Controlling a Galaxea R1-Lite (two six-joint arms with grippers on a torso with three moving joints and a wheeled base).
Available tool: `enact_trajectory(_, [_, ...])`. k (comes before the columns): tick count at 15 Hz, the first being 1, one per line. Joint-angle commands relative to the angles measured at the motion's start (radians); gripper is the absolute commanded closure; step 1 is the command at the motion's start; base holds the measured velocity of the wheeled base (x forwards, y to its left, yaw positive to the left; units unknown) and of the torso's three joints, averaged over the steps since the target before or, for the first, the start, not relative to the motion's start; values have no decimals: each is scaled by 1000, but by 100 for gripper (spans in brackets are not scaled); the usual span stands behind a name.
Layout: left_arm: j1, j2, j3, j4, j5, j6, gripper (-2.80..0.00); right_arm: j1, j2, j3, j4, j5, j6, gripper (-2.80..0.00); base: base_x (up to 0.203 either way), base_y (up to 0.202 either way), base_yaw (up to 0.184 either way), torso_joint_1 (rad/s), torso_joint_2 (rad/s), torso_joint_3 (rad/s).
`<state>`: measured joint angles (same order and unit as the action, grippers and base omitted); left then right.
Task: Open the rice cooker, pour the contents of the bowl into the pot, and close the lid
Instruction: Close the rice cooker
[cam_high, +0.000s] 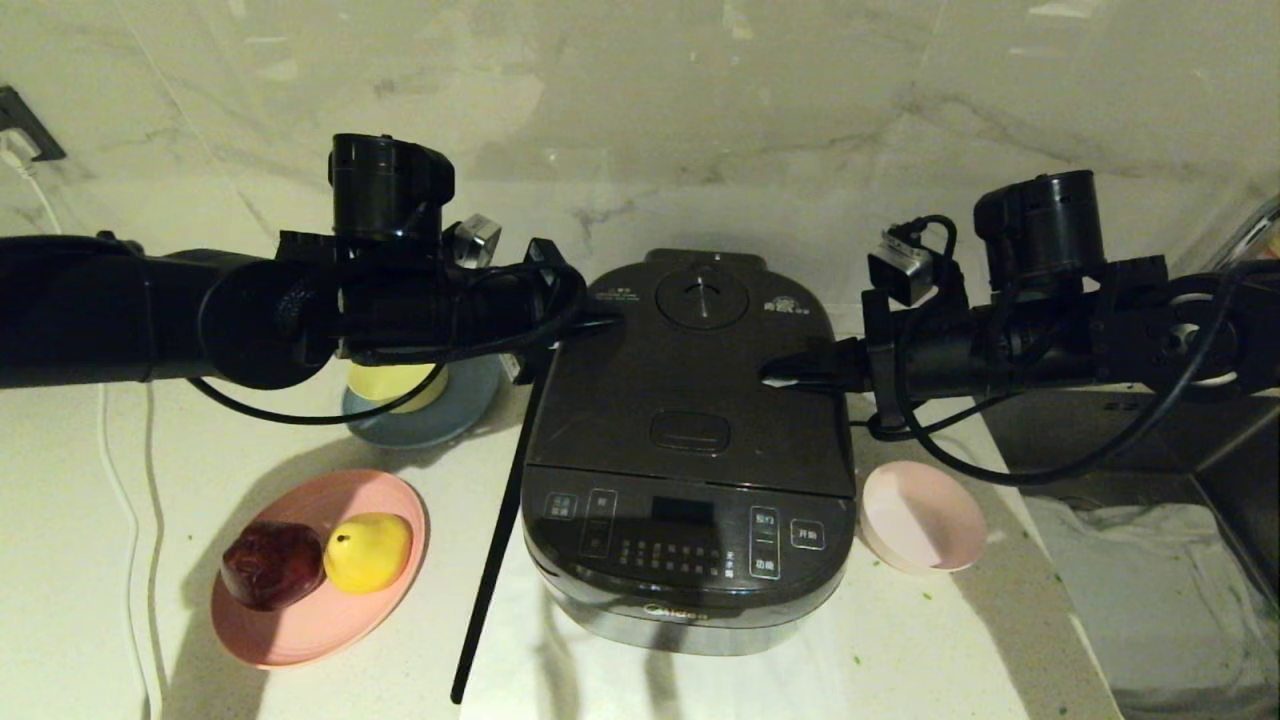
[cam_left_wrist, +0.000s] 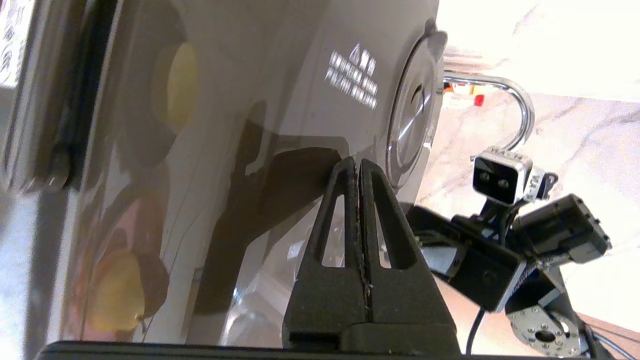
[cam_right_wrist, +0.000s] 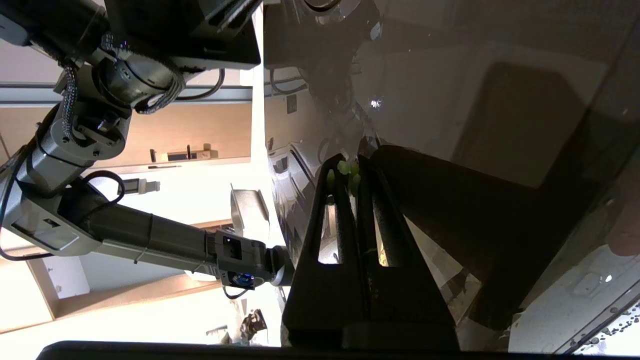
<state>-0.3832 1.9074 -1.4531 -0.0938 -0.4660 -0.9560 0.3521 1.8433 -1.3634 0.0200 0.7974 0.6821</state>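
Above the closed lid (cam_high: 690, 370), your left gripper (cam_left_wrist: 359, 162) and right gripper (cam_right_wrist: 350, 172) hover pressed together; green bits, apparently stuck to the right tips, may drop.

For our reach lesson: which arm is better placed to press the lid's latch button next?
Likely right: the right pincer is over the lid, nearer the latch button than the left pincer at the rear-left edge.

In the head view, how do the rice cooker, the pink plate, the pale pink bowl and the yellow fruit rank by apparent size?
Largest to smallest:
1. rice cooker
2. pink plate
3. pale pink bowl
4. yellow fruit
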Motion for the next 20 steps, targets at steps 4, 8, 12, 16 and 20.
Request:
enact_trajectory(4, [12, 37, 30, 9, 19, -8, 0, 1, -3, 3, 3, 6, 5, 0, 0, 0, 0, 0, 0, 0])
enact_trajectory(8, [18, 50, 62, 6, 56, 0, 0, 1, -1, 0, 6, -10, 5, 0, 0, 0, 0, 0, 0, 0])
enact_trajectory(12, [22, -11, 48, 6, 55, -9, 0, 1, -39, -9, 4, -14, 8, 0, 0, 0, 0, 0, 0, 0])
enact_trajectory(16, [30, -111, 6, 18, 52, -38, 0, 1, -93, -16, -6, -14, 6, 0, 0, 0, 0, 0, 0, 0])
enact_trajectory(20, [28, -171, -18, 28, 47, -47, 0, 1, -117, -43, 1, -14, 5, 0, 0, 0, 0, 0, 0, 0])
